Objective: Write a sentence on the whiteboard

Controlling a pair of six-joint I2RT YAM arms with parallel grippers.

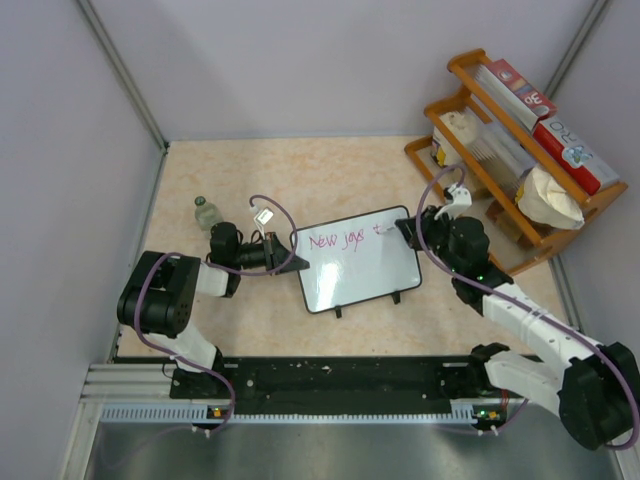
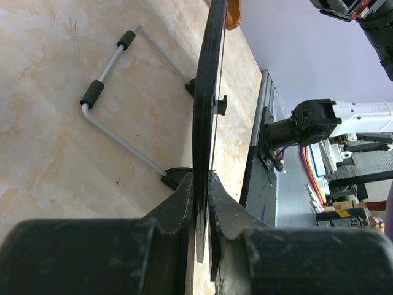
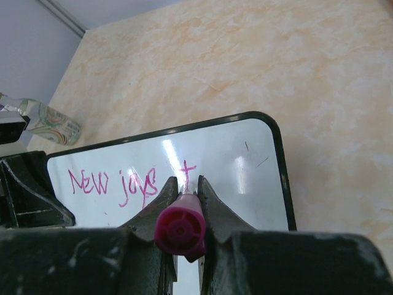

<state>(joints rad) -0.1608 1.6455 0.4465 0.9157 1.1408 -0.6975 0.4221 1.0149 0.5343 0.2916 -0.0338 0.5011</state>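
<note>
The whiteboard point(image 1: 362, 280) is clamped at its edge by the left gripper point(image 2: 202, 190); a pink marker point(image 3: 180, 230) is clenched in the right gripper point(image 3: 184, 182), beside the sentence point(image 3: 116, 183).

We see a pale, marbled desk point(image 1: 350, 170) carrying a black-framed whiteboard point(image 1: 360, 275), propped at a tilt near its middle, its two small feet and a wire stand point(image 2: 92, 93) resting on the surface. A small clear bottle point(image 1: 206, 213), perhaps glass, stands toward the left edge. A wooden rack point(image 1: 515, 235) sits at the right rear.
</note>
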